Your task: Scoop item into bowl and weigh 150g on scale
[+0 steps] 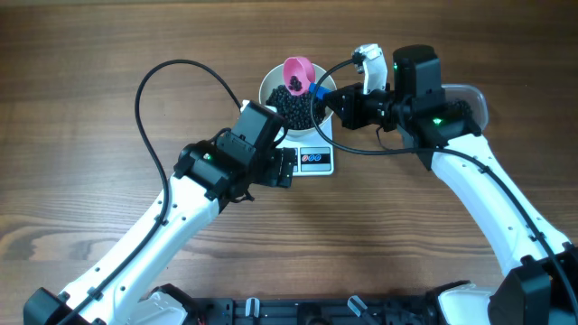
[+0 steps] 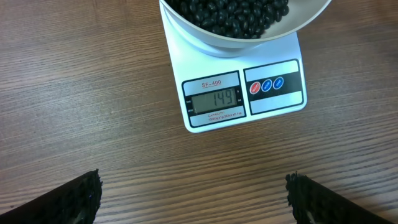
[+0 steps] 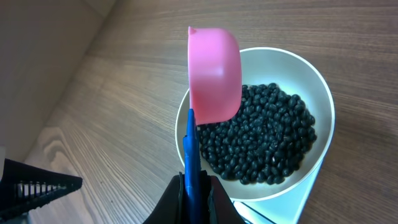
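Note:
The white bowl (image 1: 271,83) (image 3: 317,93) sits on the white scale (image 1: 316,160) (image 2: 277,106) and is filled with small black beans (image 1: 293,105) (image 2: 230,14) (image 3: 264,134). The scale's display (image 2: 213,99) reads 149. My right gripper (image 3: 194,186) (image 1: 336,99) is shut on the blue handle (image 3: 191,149) of a pink scoop (image 3: 214,71) (image 1: 298,70), which hangs tipped over the bowl's far rim. My left gripper (image 2: 193,193) (image 1: 287,167) stands wide open over bare table just in front of the scale, holding nothing.
A clear plastic tub (image 1: 471,101) lies behind the right arm at the back right, mostly hidden. Black cables (image 1: 158,86) loop over the table at the back left. Wooden tabletop (image 1: 81,162) surrounds the scale.

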Tool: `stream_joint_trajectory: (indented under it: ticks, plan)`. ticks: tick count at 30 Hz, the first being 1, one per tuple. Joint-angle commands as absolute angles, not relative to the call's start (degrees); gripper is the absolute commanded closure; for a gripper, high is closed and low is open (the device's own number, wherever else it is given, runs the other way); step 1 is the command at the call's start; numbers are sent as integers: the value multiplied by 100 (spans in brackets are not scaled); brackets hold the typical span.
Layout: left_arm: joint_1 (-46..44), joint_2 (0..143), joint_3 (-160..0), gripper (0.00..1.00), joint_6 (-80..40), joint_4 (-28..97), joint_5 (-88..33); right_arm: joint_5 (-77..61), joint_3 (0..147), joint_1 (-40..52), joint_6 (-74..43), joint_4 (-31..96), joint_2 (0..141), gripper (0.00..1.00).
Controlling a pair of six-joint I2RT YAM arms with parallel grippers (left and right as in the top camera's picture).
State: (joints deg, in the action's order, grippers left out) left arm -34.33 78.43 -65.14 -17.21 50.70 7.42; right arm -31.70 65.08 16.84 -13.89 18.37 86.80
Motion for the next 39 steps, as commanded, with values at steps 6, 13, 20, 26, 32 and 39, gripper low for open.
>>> stream_joint_trajectory:
  ticks: [6,13,20,26,32,39]
  plan:
    - [-3385,7878,-6482,0,-1671,5054,714,-2731,6598,1704,1070,2128,8759,96]
    - [-3385,7878,-6482,0,-1671,5054,714,-3006,6598,1704,148,2027,8779,96]
    - [-3385,7878,-6482,0,-1671,5052,714,-3242,6598,1704,421,2060,8779,96]
    - [-3385,7878,-6482,0,-1671,5054,714,-2757,6598,1704,-113,2058,8779,96]
    - [-3385,7878,-6482,0,-1671,5054,714,-2639,6598,1704,-176,2038,8779,96]
    - [-3385,7878,-6482,0,-1671,5054,714,-2794,6598,1704,-169,2036,8779,96]
